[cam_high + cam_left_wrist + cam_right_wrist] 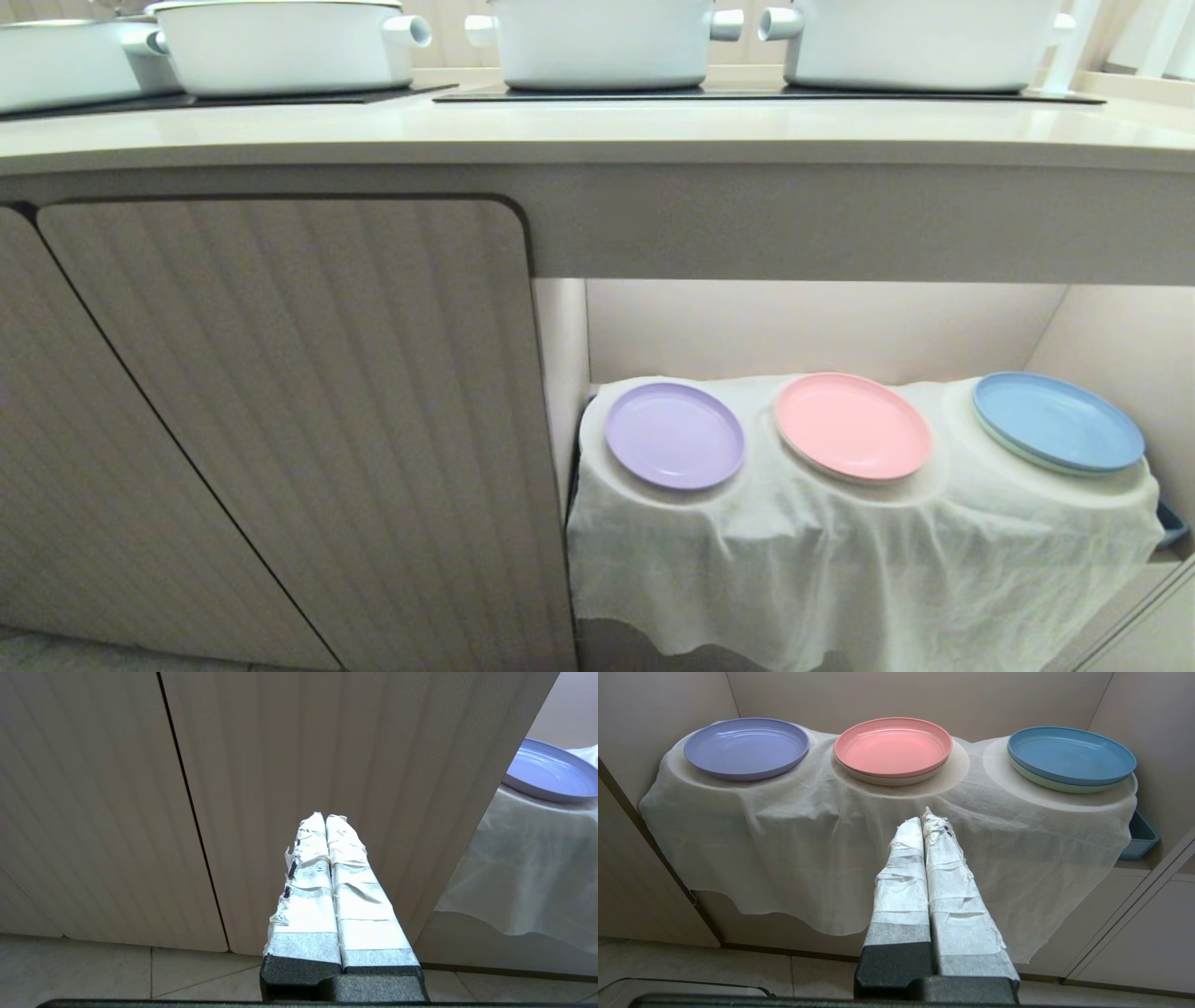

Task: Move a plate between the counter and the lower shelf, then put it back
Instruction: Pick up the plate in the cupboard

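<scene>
The lilac plate (pixel 674 435) lies flat on the leftmost hump of the cloth-draped lower shelf (pixel 840 551), under the beige counter (pixel 597 131). It shows too in the right wrist view as the plate (pixel 746 746) and at the edge of the left wrist view as the plate (pixel 551 772). My right gripper (pixel 923 820) is shut and empty, hanging low in front of the draped cloth, short of the plates. My left gripper (pixel 325 817) is shut and empty, facing the ribbed cabinet door (pixel 327 765). Neither arm shows in the head view.
A pink plate (pixel 851 426) and a blue plate (pixel 1057 422) sit on the middle and right humps. Four white pots (pixel 602 37) stand on the black cooktop panels (pixel 747 93). A blue-grey bin corner (pixel 1139 835) pokes out right of the cloth. Recess walls close in both sides.
</scene>
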Robot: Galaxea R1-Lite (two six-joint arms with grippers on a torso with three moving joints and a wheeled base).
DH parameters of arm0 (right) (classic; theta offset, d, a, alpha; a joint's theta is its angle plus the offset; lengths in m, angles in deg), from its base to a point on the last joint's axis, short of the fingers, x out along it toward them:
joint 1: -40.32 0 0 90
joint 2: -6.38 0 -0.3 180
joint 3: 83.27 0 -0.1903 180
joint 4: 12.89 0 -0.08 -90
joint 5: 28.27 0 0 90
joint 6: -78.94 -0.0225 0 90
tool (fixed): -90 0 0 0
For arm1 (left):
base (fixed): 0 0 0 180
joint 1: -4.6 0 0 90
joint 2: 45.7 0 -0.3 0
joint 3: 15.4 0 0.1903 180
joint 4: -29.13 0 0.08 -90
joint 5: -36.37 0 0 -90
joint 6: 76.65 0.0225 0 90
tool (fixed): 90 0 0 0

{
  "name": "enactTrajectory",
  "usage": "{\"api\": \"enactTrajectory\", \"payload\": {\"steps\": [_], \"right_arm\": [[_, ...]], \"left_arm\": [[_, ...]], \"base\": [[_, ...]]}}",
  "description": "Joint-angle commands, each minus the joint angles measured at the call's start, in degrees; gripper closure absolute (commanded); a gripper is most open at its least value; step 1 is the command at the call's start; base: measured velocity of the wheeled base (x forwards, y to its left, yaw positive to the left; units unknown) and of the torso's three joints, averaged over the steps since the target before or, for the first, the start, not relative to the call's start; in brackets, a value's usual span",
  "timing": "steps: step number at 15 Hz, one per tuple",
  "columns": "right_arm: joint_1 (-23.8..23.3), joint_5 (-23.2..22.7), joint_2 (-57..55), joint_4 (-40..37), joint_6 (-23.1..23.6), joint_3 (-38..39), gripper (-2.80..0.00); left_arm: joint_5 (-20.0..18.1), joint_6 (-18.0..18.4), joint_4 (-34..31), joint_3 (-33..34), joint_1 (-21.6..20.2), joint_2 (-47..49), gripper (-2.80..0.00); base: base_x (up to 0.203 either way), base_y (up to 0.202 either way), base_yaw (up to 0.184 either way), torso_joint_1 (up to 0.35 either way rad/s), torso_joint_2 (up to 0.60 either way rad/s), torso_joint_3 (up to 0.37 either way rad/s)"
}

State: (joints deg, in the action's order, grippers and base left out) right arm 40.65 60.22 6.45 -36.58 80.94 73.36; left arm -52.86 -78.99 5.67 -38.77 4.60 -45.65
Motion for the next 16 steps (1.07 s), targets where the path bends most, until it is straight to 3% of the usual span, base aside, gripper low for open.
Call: {"api": "enactTrajectory", "payload": {"steps": [1, 10, 16], "right_arm": [[0.0, -0.1, -0.1, 0.0, 0.0, 0.0, 0.00], [0.0, -0.1, -0.1, 0.1, 0.3, 0.0, 0.00], [0.0, -3.7, -0.2, -0.3, 10.9, -2.5, 0.00]], "left_arm": [[0.0, 0.0, 0.0, 0.0, 0.0, 0.0, 0.00], [0.0, 0.0, 0.0, 0.0, 0.0, 0.0, 0.00], [0.0, 0.0, 0.0, 0.0, -0.1, 0.0, 0.00]], "base": [[0.000, 0.000, 0.000, 0.000, 0.00, 0.000], [0.000, 0.000, 0.000, 0.000, 0.00, 0.000], [0.000, 0.000, 0.000, 0.000, 0.00, 0.000]]}}
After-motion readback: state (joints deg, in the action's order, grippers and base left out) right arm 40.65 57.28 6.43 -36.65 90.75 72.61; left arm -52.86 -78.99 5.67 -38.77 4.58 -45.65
